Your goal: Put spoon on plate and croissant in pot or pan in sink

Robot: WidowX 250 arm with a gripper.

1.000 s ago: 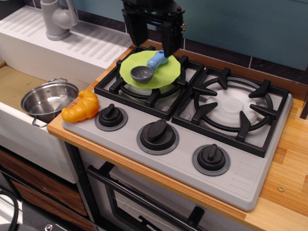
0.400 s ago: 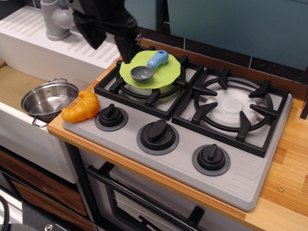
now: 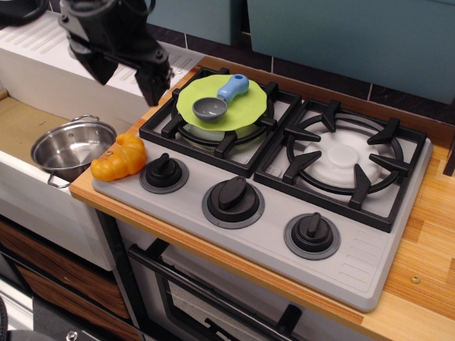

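The spoon (image 3: 219, 99), with a grey bowl and light-blue handle, lies on the lime-green plate (image 3: 245, 106), which rests on the left burner grate. The orange croissant (image 3: 119, 158) sits on the stove's front-left corner, beside the sink. The steel pot (image 3: 71, 147) stands in the sink (image 3: 21, 124), empty. My black gripper (image 3: 128, 77) hovers open and empty above the drainboard, up and behind the croissant, left of the plate.
A grey faucet stood at the back left and is now hidden behind my arm. Three black stove knobs (image 3: 233, 193) line the grey stove front. The right burner grate (image 3: 346, 162) is bare. Wooden counter (image 3: 434, 234) runs along the right.
My gripper has moved left and a little down, from above the plate's far edge to over the drainboard. The spoon stays on the plate; croissant and pot have not moved.
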